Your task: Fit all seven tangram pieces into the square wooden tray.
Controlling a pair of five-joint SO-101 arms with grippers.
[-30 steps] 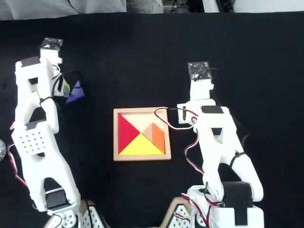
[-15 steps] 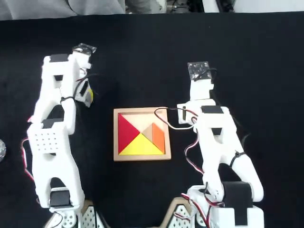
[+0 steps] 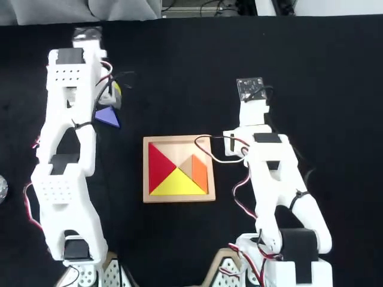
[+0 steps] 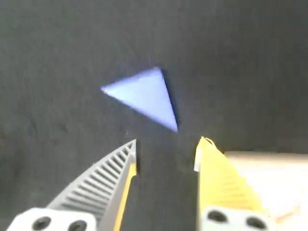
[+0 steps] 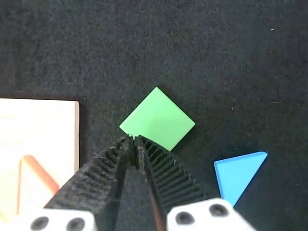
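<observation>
Left wrist view: the left pincer [image 4: 167, 143] is seen partly open and empty; the blue triangle [image 4: 142, 98] lies just ahead of its tips.

The wooden tray [image 3: 145, 173] is partly filled; a purple triangle [image 3: 108, 118] lies flat outside it.

Robotics lab bench: black-draped table [image 3: 179, 60], cables [image 3: 230, 7]

A counter [image 3: 179, 66] covered in black cloth is laid out under everything. Along its far edge a grey sheet [image 3: 42, 9] is draped, dark cables [image 3: 230, 6] are bunched, and a white surface [image 3: 341, 6] is seen. A small shiny round thing [image 3: 2, 188], possibly metal, is cut off at the side.
</observation>
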